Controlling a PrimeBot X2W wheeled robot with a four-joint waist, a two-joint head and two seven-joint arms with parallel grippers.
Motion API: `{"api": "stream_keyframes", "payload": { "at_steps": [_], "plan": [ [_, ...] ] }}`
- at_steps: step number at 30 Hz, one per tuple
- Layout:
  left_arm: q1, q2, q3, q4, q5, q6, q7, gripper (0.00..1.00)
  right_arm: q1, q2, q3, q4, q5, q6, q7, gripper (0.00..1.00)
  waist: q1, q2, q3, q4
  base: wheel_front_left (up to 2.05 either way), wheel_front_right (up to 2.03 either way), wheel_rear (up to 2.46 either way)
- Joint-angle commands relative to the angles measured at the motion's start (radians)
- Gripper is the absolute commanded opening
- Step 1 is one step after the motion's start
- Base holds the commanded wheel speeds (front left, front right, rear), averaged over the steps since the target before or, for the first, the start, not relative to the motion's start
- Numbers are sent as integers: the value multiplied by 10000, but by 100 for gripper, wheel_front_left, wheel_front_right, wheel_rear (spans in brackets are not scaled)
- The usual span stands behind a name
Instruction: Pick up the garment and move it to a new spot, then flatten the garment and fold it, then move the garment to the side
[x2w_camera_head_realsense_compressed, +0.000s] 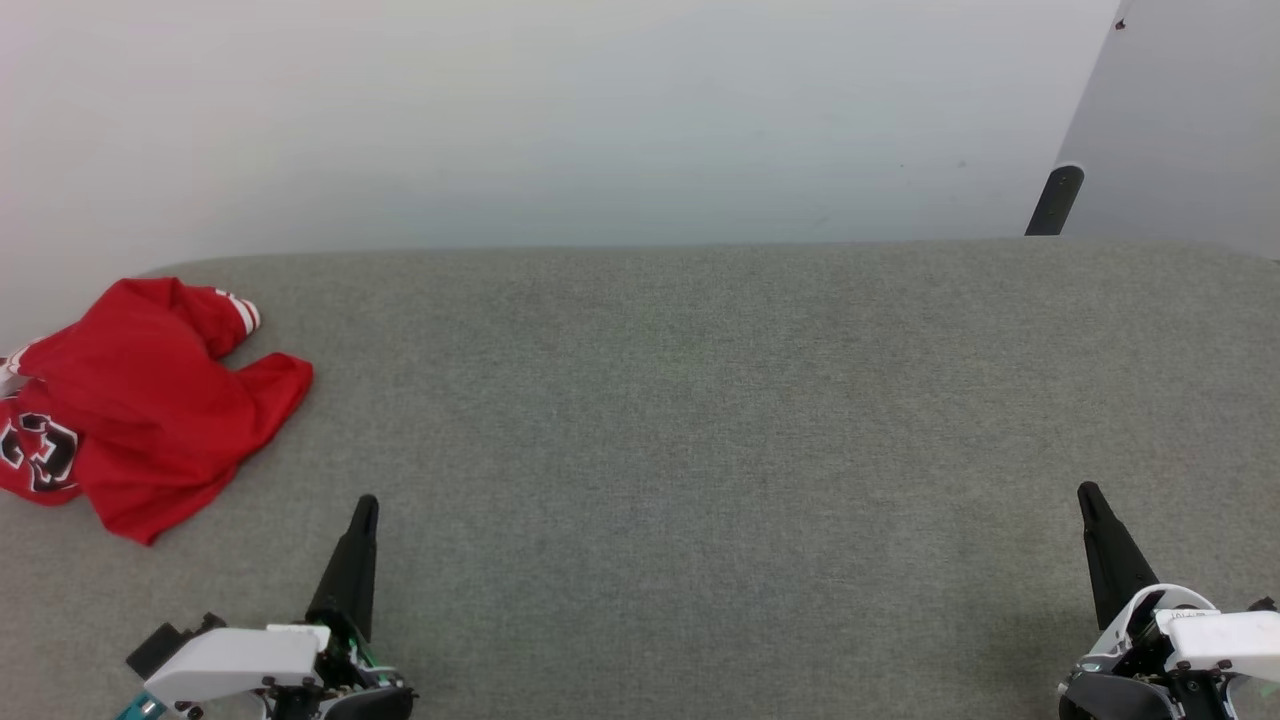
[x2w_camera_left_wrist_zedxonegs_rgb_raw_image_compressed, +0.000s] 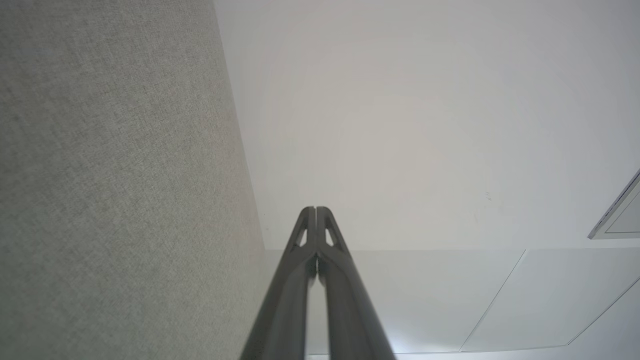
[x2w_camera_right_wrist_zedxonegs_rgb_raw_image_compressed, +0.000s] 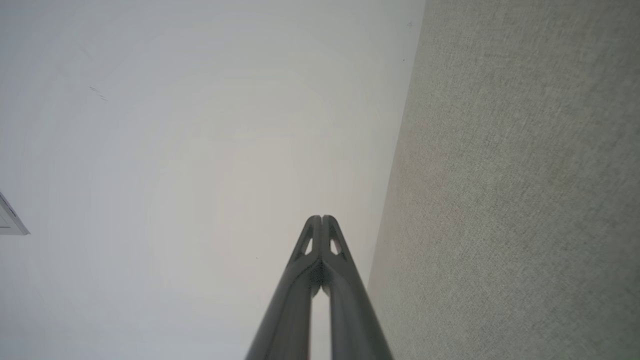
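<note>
One garment (x2w_camera_head_realsense_compressed: 130, 400), a red jersey, lies crumpled at the far left of the grey padded surface (x2w_camera_head_realsense_compressed: 700, 400). The frame edge cuts it off, so its long axis is uncertain, though it seems to run far to near, with one striped cuff pointing away from the robot. There are two grippers. The left gripper (x2w_camera_head_realsense_compressed: 366, 505) is near the jersey but apart from it, and the right gripper (x2w_camera_head_realsense_compressed: 1088, 492) is well away. Both have their fingers pressed together and hold nothing.

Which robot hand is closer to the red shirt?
Left. The left hand is just right of the red shirt and nearer the robot, not touching it; the right hand is far off across the grey surface.
</note>
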Motion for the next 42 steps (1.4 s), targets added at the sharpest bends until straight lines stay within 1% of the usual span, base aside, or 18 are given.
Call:
{"api": "stream_keyframes", "payload": {
  "at_steps": [1, 17, 18, 23, 42],
  "plan": [
    [-88, 12, 18, -18, -36, 15, 15, 0, -25, 26, 33, -1, 47, 4, 11, 0, 0, 0, 0, 0, 0, 0, 0],
    [-88, 12, 20, -18, -36, 15, 15, 0, -25, 26, 33, -1, 47, 4, 11, 0, 0, 0, 0, 0, 0, 0, 0],
    [19, -6, -4, 30, 2, 0, -2, 100, 7, 0, -1, 30, -2, 0, -2, 100, 0, 0, 0, 0, 0, 0, 0],
    [446, -108, -58, 422, 1, 0, -16, 100, 349, 44, 10, 439, -7, -2, -19, 100, 0, 0, 0, 0, 0, 0, 0],
    [651, 2, -442, -425, 103, 80, -516, 100, 132, -32, 834, 234, -307, -1, -752, 100, 0, 0, -30, 1, 0, 0, 0]
  ]
}}
